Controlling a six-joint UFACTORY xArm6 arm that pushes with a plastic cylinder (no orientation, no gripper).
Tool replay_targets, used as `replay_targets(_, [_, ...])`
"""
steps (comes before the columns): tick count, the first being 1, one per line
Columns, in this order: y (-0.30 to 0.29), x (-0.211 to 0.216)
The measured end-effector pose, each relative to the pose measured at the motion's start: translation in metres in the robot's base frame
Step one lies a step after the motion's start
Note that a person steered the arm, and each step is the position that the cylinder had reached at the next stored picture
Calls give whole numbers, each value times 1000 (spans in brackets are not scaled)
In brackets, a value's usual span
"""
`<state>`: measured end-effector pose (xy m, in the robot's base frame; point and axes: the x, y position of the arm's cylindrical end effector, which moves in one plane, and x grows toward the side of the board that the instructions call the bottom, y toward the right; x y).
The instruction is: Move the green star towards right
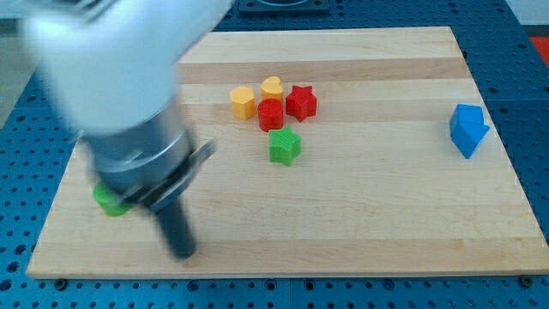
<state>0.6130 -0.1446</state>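
The green star [285, 146] lies on the wooden board [360, 206] a little left of centre. Just above it sit a red block [270, 113], a red star [301, 102], a yellow hexagon-like block [243, 101] and a yellow heart-like block [272, 87]. My tip [183, 251] is at the lower left of the board, well left of and below the green star, touching no block. The blurred arm fills the view's upper left.
A blue block [467, 129] lies near the board's right edge. A second green block [109, 200] peeks out from under the arm at the left edge. The board rests on a blue perforated table [532, 77].
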Motion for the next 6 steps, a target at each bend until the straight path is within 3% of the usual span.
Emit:
replay_targets(1, [-78, -28])
replay_targets(2, [-85, -81])
replay_targets(3, [-40, -104])
replay_targets(4, [-41, -101])
replay_targets(5, [-78, -95])
replay_targets(6, [-80, -149])
